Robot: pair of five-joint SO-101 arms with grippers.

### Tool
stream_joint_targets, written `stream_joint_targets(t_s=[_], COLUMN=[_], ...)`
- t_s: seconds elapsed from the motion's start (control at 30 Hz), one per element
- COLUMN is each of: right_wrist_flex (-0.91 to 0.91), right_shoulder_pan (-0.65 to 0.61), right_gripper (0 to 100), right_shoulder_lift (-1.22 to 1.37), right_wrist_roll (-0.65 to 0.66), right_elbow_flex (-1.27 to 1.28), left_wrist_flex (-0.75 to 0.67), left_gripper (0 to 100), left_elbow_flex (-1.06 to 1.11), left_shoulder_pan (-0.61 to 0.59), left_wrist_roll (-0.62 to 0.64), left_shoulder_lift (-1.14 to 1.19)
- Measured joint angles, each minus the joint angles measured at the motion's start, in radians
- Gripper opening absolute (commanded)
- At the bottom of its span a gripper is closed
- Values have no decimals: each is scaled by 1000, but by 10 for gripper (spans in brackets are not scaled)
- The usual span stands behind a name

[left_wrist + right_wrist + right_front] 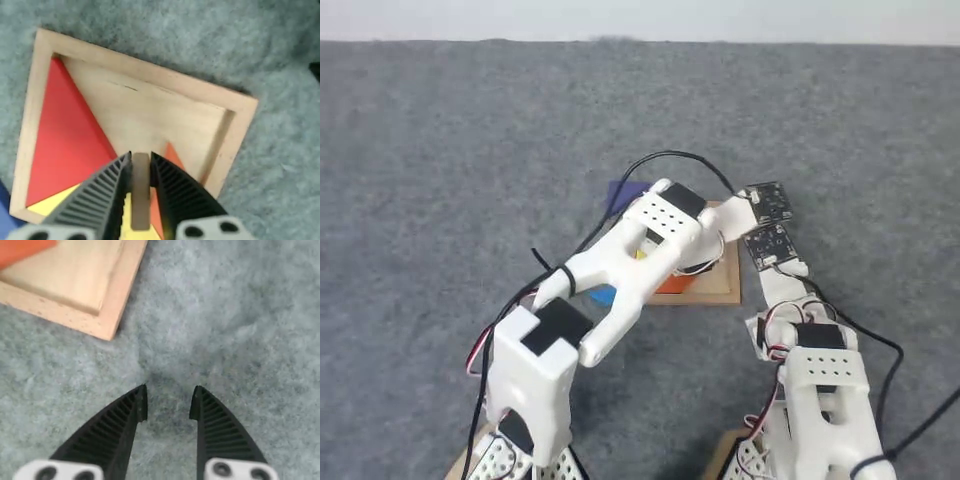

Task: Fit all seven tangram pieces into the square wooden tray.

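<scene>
From the high view, the left arm [620,270] stretches across the square wooden tray [720,287] and hides most of it. A blue piece [623,194] lies on the grey carpet [440,150] just past the tray's far left corner, partly under the wrist, its outline cut off. A second bit of blue [603,295] peeps out below the arm at the tray's near left edge; its shape cannot be made out. In the left wrist view, the left gripper [140,157] hangs low over the tray floor, near its middle. A narrow tan strip [140,190] sits right in its grasp. Whether this is something clamped or bare wood seen through a slit cannot be told. Inside the tray, a large red triangle [60,135] lies flat against one rim and fills the corner there. A yellow piece [55,202] touches its edge and runs under the gripper, so its outline is lost. An orange piece [172,155] shows just beside the gripper's tip, mostly covered; it shows again at the tray's near edge from above [675,284]. Further right, the right gripper [167,402] is over the carpet, jaws spread apart with nothing between them, near the tray's corner [107,315] but clear of it.
</scene>
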Motion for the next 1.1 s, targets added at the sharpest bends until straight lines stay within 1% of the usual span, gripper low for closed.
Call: stream_joint_targets(t_s=[0.2, 0.37, 0.43, 0.63, 0.83, 1.1], right_wrist_flex=[0, 0, 0, 0, 21, 54], right_shoulder_pan=[5, 83, 94, 94, 72, 66], right_gripper=[158, 158, 158, 158, 158, 158], right_shoulder_lift=[0, -2, -25, -169, -319, -410], right_wrist_roll=[0, -12, -21, -26, -26, -25], right_elbow_flex=[0, 0, 0, 60, 112, 137], left_wrist_flex=[0, 0, 0, 9, 20, 32], left_gripper=[94, 94, 94, 94, 94, 93], left_elbow_flex=[-6, -12, -12, -12, -12, -12], left_shoulder_pan=[-60, -63, -63, -75, -118, -137], left_wrist_roll=[0, -2, -3, 0, -5, -3], left_shoulder_lift=[2, 2, 2, -9, -35, -61])
